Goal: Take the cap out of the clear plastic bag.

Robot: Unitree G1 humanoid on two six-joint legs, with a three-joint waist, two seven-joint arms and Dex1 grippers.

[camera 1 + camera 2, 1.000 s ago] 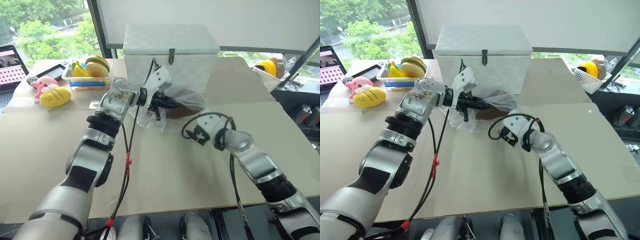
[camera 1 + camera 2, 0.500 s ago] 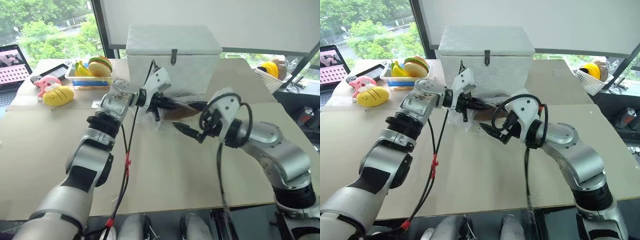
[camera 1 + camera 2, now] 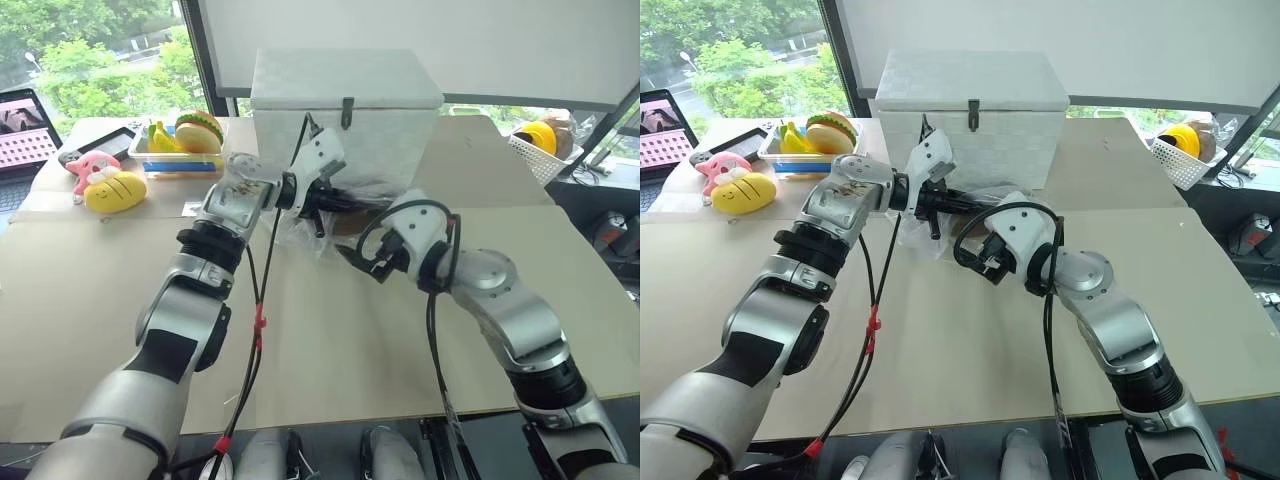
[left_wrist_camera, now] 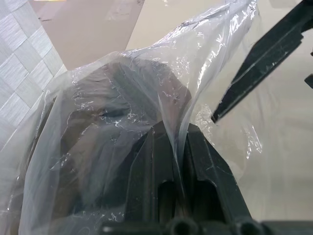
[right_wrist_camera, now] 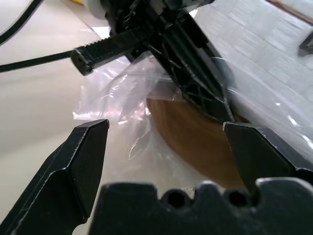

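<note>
My left gripper is shut on a fold of the clear plastic bag and holds it above the table, just in front of the white box. Its fingers pinch the film. The cap, brown with darker panels, lies inside the bag and shows through it as a dark shape. My right gripper stands open right at the bag's lower edge, jaws wide apart, with the cap straight ahead between them and nothing gripped. One right fingertip shows beside the bag.
The white lidded box stands directly behind the bag. At the back left are a tray with toy food, a yellow plush and a laptop. A white basket sits at the back right.
My right gripper rose from the table and swung in to the bag's lower edge, staying open. The left gripper kept hold of the bag in the same place.
</note>
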